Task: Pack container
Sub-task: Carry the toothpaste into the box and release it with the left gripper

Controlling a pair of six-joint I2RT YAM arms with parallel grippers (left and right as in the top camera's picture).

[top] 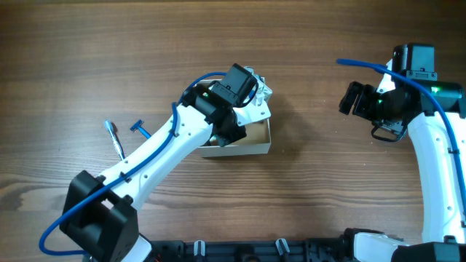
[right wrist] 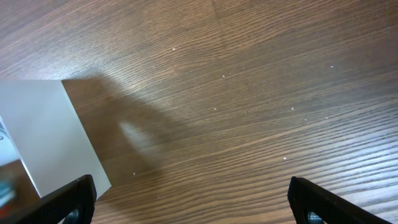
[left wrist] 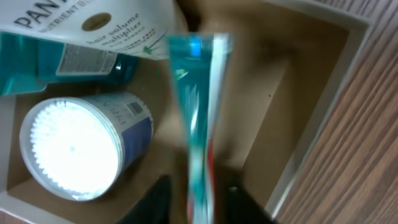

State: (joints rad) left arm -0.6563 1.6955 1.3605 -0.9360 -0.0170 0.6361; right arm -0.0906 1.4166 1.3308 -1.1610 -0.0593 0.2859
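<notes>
The container (top: 258,149), a shallow white box with a brown inside, stands mid-table. My left gripper (top: 244,91) is above it. In the left wrist view the gripper (left wrist: 199,208) is letting go of a blurred teal toothpaste tube (left wrist: 196,106) inside the container (left wrist: 323,118). In the box lie a white bottle (left wrist: 93,25), a teal bottle (left wrist: 56,65) and a blue jar with a white lid (left wrist: 74,146). My right gripper (top: 353,98) is open and empty to the right of the box. In the right wrist view the gripper (right wrist: 193,205) faces bare wood, with the container's white wall (right wrist: 50,137) at the left edge.
A toothbrush-like stick (top: 113,138) and a small blue item (top: 138,129) lie on the wood table left of the left arm. Bare wood (right wrist: 249,93) lies between the right gripper and the box.
</notes>
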